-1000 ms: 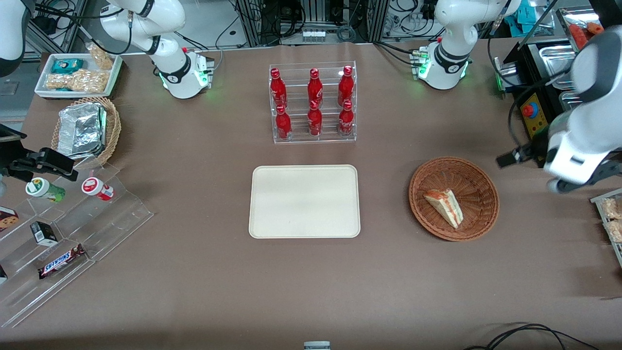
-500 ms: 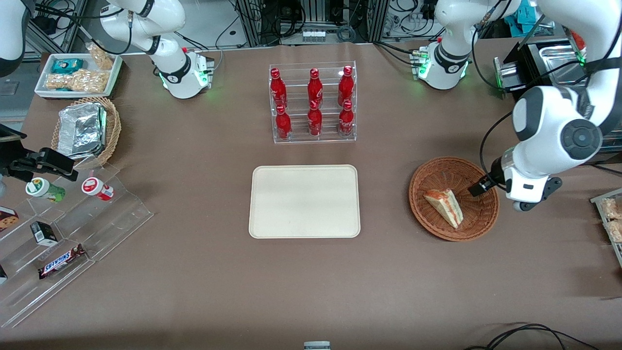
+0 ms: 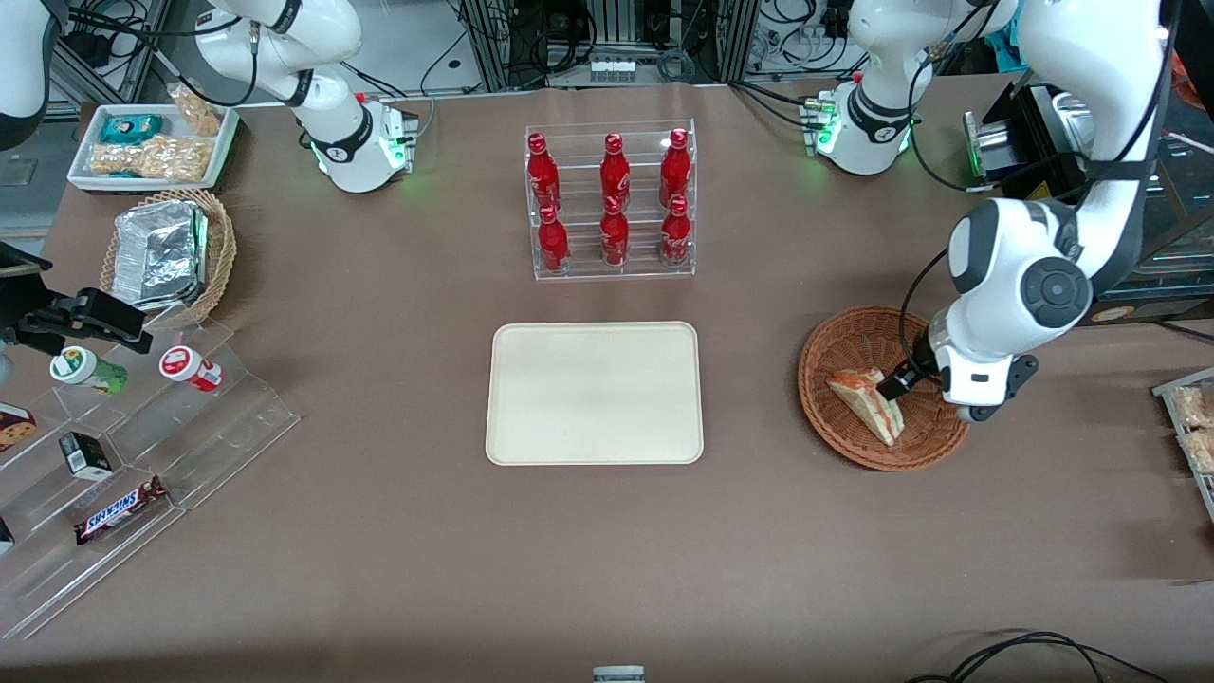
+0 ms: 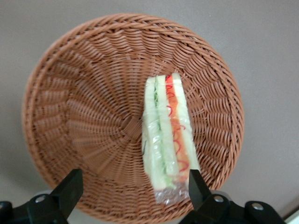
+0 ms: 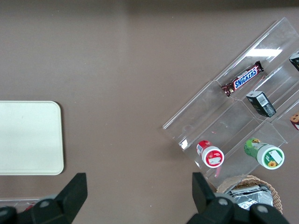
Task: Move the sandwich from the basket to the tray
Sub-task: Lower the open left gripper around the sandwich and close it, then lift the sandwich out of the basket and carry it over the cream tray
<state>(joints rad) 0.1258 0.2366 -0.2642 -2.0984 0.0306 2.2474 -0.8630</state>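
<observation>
gripper [image 4: 133, 191] body cut off, basket [image 3: 835, 356] partly hidden

On the brown counter [image 3: 379, 550], a clear rack of six red bottles [image 3: 612, 201] stands at upper centre, a tan basket of foil packs [image 3: 169, 254] and a white snack tray [image 3: 152, 144] sit at upper left, and a clear stepped display [image 3: 123, 455] with a Snickers bar [image 3: 120, 510] fills the lower left.

Basket [image 4: 88, 93]: rough woven wicker. Sandwich [image 4: 166, 140]: glossy clear plastic wrap. Tray [image 3: 594, 393]: smooth, matt. Gripper [image 4: 133, 198]: matt black fingers.
</observation>
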